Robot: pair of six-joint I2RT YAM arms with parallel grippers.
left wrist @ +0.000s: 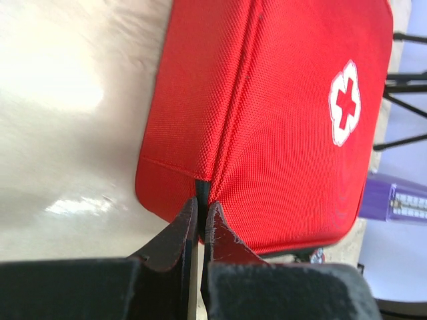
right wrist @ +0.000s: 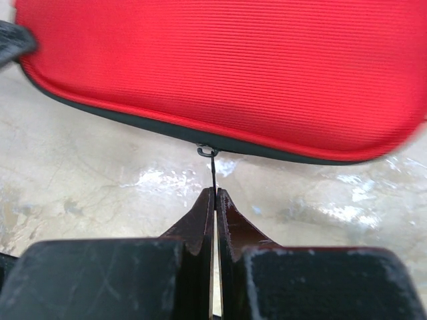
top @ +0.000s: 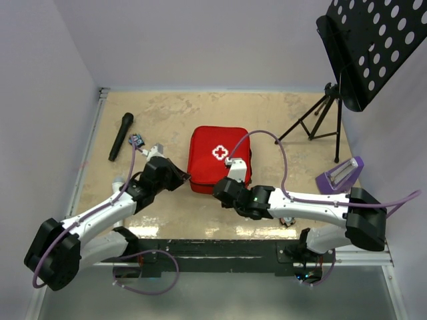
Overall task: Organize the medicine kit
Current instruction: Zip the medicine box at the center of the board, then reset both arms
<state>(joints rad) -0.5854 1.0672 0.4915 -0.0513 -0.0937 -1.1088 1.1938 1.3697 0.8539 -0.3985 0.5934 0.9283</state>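
Observation:
The red medicine kit [top: 220, 155] lies shut on the table, its white cross facing up. My left gripper [top: 183, 179] is at the kit's near left corner. In the left wrist view the left gripper [left wrist: 201, 200] is shut on a black tab [left wrist: 202, 189] in the seam of the kit [left wrist: 287, 120]. My right gripper [top: 222, 189] is at the kit's near edge. In the right wrist view the right gripper [right wrist: 215, 191] is shut on the thin black zipper pull [right wrist: 211, 170] hanging from the black zip edge of the kit [right wrist: 220, 67].
A black microphone [top: 121, 136] and a small blue item [top: 137, 141] lie to the left of the kit. A purple holder [top: 340, 175] sits at the right. A black music stand [top: 320, 120] is at the back right. Walls close in on three sides.

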